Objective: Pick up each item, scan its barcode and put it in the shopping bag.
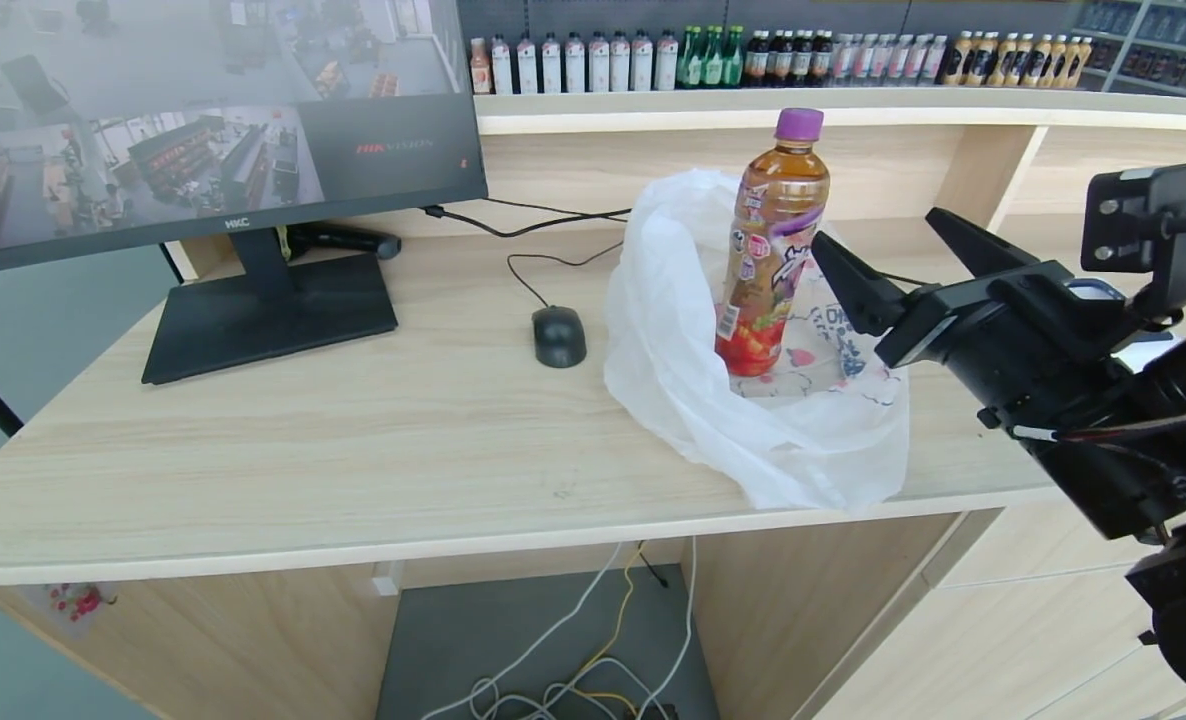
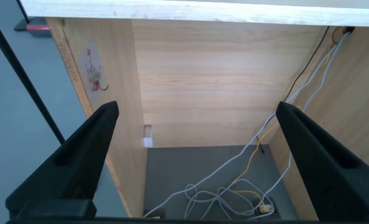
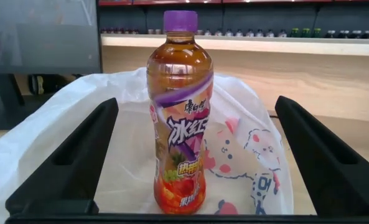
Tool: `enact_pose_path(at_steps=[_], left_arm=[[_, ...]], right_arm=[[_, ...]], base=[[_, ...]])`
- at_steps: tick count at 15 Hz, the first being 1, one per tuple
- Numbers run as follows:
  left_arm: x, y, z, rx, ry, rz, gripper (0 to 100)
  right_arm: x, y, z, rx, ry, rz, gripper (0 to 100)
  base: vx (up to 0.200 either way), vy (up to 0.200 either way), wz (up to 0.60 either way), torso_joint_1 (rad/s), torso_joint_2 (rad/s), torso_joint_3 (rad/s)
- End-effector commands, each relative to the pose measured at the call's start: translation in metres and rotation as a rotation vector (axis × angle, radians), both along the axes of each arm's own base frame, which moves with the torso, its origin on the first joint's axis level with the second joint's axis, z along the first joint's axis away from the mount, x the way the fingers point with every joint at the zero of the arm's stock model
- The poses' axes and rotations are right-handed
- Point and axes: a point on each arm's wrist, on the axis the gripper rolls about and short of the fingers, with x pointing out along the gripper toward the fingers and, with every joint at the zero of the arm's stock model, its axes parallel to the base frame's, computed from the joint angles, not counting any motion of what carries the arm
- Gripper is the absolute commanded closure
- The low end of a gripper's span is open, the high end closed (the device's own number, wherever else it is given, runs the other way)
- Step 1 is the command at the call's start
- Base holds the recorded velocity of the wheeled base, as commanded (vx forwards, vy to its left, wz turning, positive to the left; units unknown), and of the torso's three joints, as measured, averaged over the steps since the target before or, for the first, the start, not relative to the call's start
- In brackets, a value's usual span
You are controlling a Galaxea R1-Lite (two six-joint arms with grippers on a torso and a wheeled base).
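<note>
Bottle (image 1: 773, 250) stood upright in bag (image 1: 693, 400) on surface (image 1: 353, 430), base partly behind film. Right pincer (image 1: 878, 228) apart, just beside it; left pincer (image 2: 196, 107) apart, facing cables (image 2: 221, 186).

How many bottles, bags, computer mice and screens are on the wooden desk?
Bottle: 1
Shopping bag: 1
Computer mouse: 1
Screen: 1
Total: 4

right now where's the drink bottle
In the head view the bottle stands upright in the white bag on the counter, right of the mouse and just ahead of the open right gripper.
</note>
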Motion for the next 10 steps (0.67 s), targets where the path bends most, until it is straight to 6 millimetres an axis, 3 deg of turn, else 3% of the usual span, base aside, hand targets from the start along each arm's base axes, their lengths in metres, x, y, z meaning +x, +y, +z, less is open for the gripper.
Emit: enact_pose_path(at_steps=[1,10], left_arm=[[0.0,0.0,0.0,-0.001,-0.001,0.0,0],[0.0,0.0,0.0,0.0,-0.001,0.0,0]], right_arm=[[-0.0005,-0.0004,0.0,0.0,-0.001,0.001,0],[0.0035,0.0003,-0.0043,-0.005,0.009,0.0,0]], base=[[0.0,0.0,0.0,0.0,0.0,0.0],[0.0,-0.2,0.0,0.002,0.0,0.002]])
